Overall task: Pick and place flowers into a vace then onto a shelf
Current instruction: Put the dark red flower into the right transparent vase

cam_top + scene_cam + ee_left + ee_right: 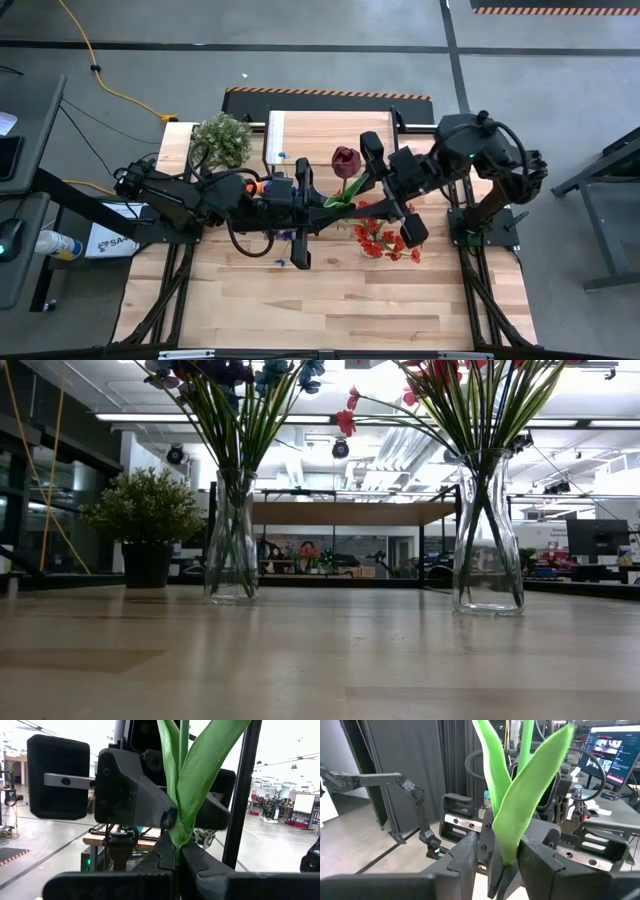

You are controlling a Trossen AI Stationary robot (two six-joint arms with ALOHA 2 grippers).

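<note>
Dark red tulip [346, 160], upright, above table centre

Left claw [176, 852] [501, 862] clamped, right claw closing, nearly touching.

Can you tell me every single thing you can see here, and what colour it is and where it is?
dark red flower: one, green stem and leaves, held up over the middle of the table
glass vases: two, clear, one and the other standing apart on the table
blue and purple flowers: one bunch, in the first vase
red flowers: one bunch, in the other vase
bushy plant: one, pale green, dark pot, at the table's far edge
shelf: one, light wood, black legs, back of the table
table: one, light wood
yellow cable: one, on the floor
left gripper: shut on the flower's stem
right gripper: closing on its leaves
</note>
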